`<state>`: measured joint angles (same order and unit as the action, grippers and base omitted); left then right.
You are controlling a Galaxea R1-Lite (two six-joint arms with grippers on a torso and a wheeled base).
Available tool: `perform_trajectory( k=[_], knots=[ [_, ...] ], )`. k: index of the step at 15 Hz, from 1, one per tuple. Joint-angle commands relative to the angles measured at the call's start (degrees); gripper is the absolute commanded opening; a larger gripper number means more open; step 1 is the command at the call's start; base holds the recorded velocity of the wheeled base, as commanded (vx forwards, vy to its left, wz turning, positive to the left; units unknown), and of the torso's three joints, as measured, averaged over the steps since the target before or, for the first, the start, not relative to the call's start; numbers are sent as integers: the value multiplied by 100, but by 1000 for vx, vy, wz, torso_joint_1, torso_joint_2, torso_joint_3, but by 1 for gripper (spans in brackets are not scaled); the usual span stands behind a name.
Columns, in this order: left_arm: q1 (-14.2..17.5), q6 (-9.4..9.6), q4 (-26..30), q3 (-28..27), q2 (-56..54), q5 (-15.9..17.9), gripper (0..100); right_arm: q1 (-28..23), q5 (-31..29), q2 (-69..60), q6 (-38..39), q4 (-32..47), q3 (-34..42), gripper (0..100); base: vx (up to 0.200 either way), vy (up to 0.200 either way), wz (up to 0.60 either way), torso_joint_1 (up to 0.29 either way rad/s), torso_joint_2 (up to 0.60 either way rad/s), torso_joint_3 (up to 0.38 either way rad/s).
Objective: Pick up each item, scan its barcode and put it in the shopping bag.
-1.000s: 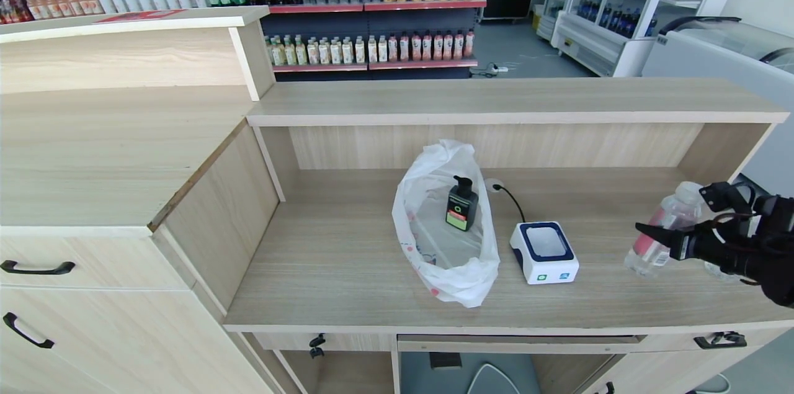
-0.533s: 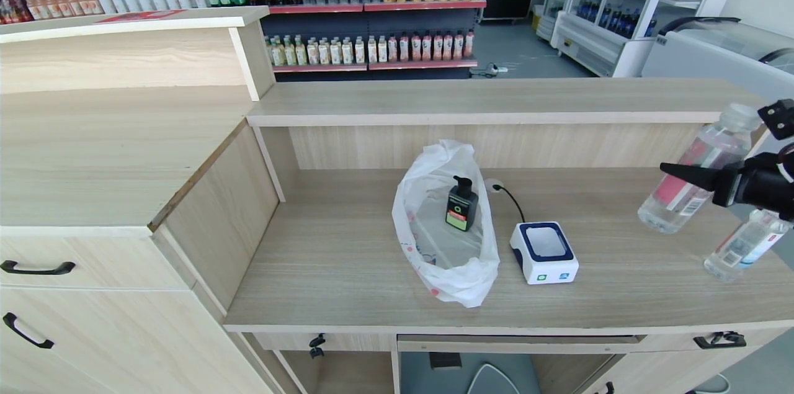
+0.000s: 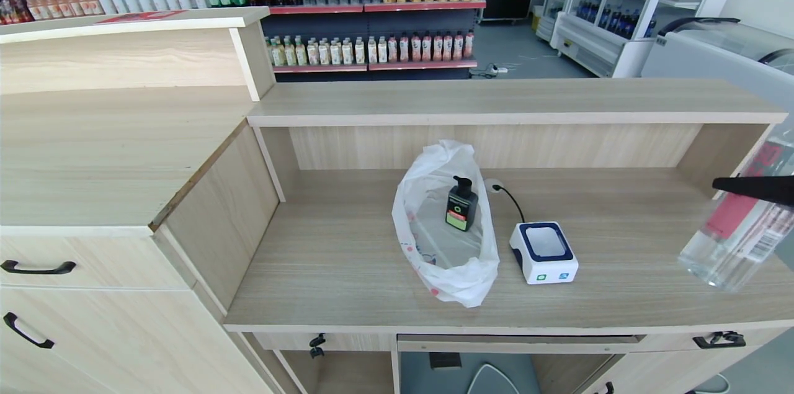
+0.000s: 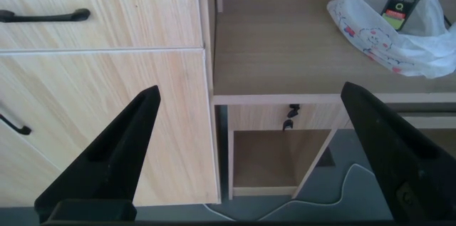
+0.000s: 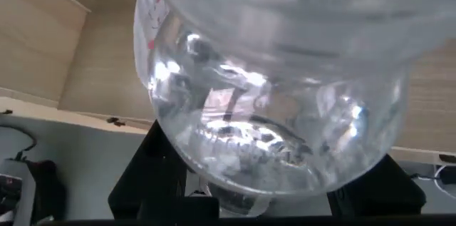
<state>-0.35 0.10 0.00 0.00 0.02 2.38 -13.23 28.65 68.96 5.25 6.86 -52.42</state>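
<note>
At the right end of the counter (image 3: pixel 620 298), the right gripper (image 5: pixel 267 196), clamped on 1 bottle (image 3: pixel 735 229), likely must next turn its barcode (image 3: pixel 764 244) toward the scanner (image 3: pixel 544 252); the left gripper (image 4: pixel 249 92) hangs spread apart.

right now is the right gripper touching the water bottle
Touching. The right wrist view shows the water bottle wedged between the two black fingers of the right gripper, pressed against both. In the head view one finger lies across it.
</note>
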Motion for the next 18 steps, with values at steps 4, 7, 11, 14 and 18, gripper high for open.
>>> perform_trajectory(
  k=[4, 7, 11, 14, 18],
  knots=[
    [0, -1, 0, 0, 6, 0, 100, 2931, -2250, -384, 2516, 878, -1508, 0, 0, 0, 0, 0, 0, 0],
    [0, -1, 0, 0, 6, 0, 100, 4056, -2689, -269, 3737, 1300, -2378, 0, 0, 0, 0, 0, 0, 0],
    [0, -1, 0, 0, 6, 0, 100, 4689, -2759, -568, 3860, 1862, -2405, 0, 0, 0, 0, 0, 0, 0],
    [0, -1, 0, 0, 6, 0, 100, 4759, -2759, -805, 3843, 2355, -2290, 0, 0, 0, 0, 0, 0, 0],
    [0, -1, 0, 0, 6, 0, 100, 4768, -2768, -937, 3843, 2495, -2211, 0, 0, 0, 0, 0, 0, 0]
  ],
)
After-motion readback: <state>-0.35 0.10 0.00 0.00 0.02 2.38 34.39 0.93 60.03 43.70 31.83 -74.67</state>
